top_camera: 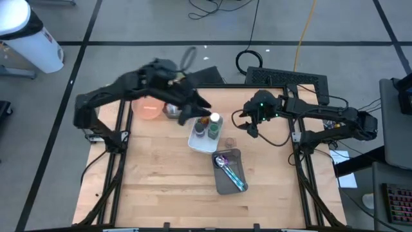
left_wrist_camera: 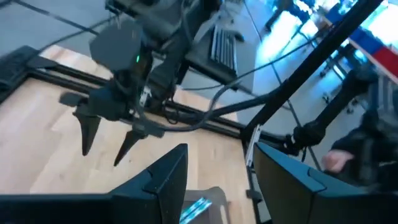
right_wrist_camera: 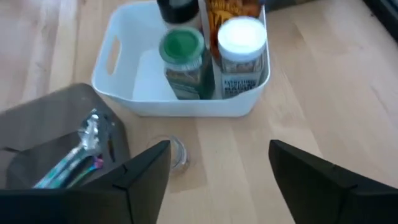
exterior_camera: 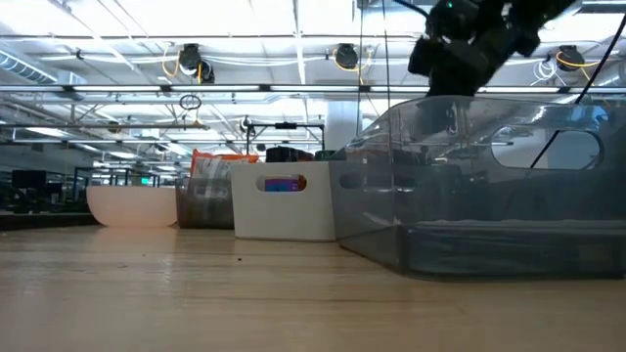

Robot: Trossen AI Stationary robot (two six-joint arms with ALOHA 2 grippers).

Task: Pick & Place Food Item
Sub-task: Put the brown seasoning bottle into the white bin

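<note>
A white bin (top_camera: 196, 143) stands mid-table and holds a green-lidded jar (right_wrist_camera: 183, 62), a white-lidded jar (right_wrist_camera: 241, 56) and an orange packet (right_wrist_camera: 233, 9). My left gripper (top_camera: 201, 115) hovers open above the bin's far end, with nothing between its fingers (left_wrist_camera: 214, 186). My right gripper (top_camera: 248, 129) hangs open just right of the bin, also seen in its own wrist view (right_wrist_camera: 217, 174) and in the left wrist view (left_wrist_camera: 102, 155). A small clear round object (right_wrist_camera: 177, 152) lies on the table beside the bin, below the right gripper.
A grey see-through bin (top_camera: 230, 171) with utensils (right_wrist_camera: 74, 155) sits nearer the table's front. A pink bowl (top_camera: 148, 108) and a small container (exterior_camera: 205, 196) stand left of the white bin. Bare wood lies along the near edge. A person's hand (left_wrist_camera: 339, 160) shows beyond the table.
</note>
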